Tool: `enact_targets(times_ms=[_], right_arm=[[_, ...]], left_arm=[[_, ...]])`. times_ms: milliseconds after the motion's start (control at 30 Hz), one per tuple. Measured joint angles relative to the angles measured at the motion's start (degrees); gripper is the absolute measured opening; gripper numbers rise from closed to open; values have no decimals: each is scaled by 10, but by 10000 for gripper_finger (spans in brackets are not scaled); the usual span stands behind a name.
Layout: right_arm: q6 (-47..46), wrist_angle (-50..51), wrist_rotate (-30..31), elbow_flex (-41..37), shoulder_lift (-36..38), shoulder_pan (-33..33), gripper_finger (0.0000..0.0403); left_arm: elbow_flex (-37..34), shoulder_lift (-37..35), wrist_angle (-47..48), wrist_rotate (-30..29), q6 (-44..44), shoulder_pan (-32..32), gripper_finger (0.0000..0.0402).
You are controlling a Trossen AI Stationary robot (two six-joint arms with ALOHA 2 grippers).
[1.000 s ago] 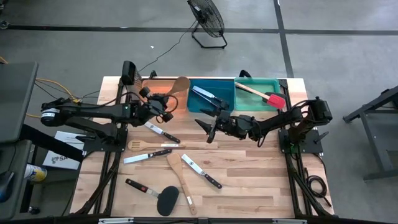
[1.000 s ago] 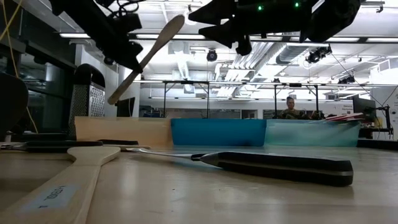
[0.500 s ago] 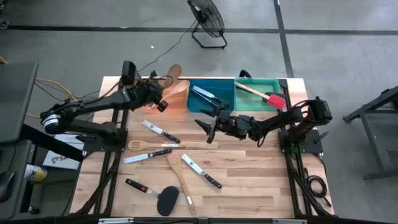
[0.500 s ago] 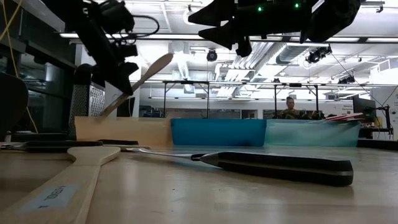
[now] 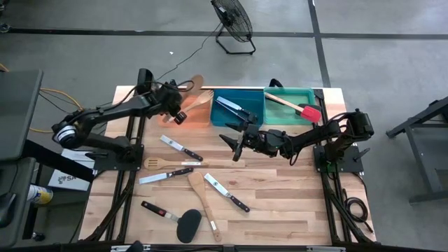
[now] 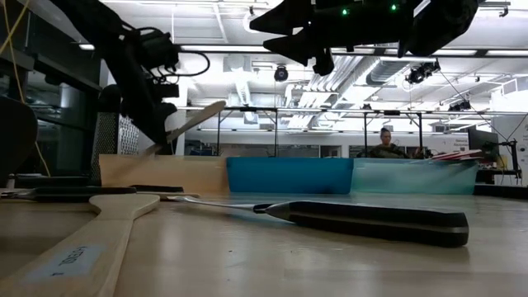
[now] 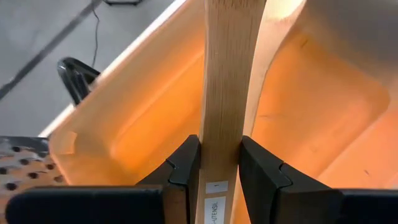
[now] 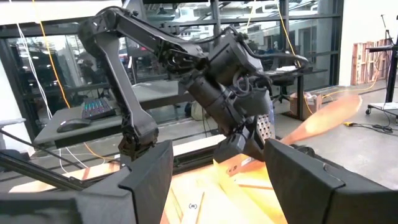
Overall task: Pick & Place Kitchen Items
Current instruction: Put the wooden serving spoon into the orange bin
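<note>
Wooden spoon (image 7: pixel 225 93) gripped in left pincer (image 7: pixel 219 163) over orange bin (image 5: pixel 198 117) (right pincer (image 5: pixel 233 145) open, empty); three bins

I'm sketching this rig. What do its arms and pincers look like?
Both arms are matte black, jointed, with black cables looped outside. The left pincer has two blocky black fingers. The right pincer has broad, flat black fingers; green lights glow on that arm.

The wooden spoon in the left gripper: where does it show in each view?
High: wooden spoon over the orange bin, top centre-left.
Low: upper left, angled, in the left gripper.
Left wrist: centre, upright between the fingers.
Right wrist: far right, pale blur.
Shared landmark: the orange bin.
</note>
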State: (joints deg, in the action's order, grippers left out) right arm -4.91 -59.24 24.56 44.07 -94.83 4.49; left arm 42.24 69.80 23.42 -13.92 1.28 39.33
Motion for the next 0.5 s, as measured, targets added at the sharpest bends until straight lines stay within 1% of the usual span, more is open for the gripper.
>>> enact_targets(times_ms=[300,500], right_arm=[[0,7,0,0,0,0,243],[0,8,0,0,0,0,243]], left_arm=[[0,45,0,1,0,1,81],[0,55,1,1,0,1,81]])
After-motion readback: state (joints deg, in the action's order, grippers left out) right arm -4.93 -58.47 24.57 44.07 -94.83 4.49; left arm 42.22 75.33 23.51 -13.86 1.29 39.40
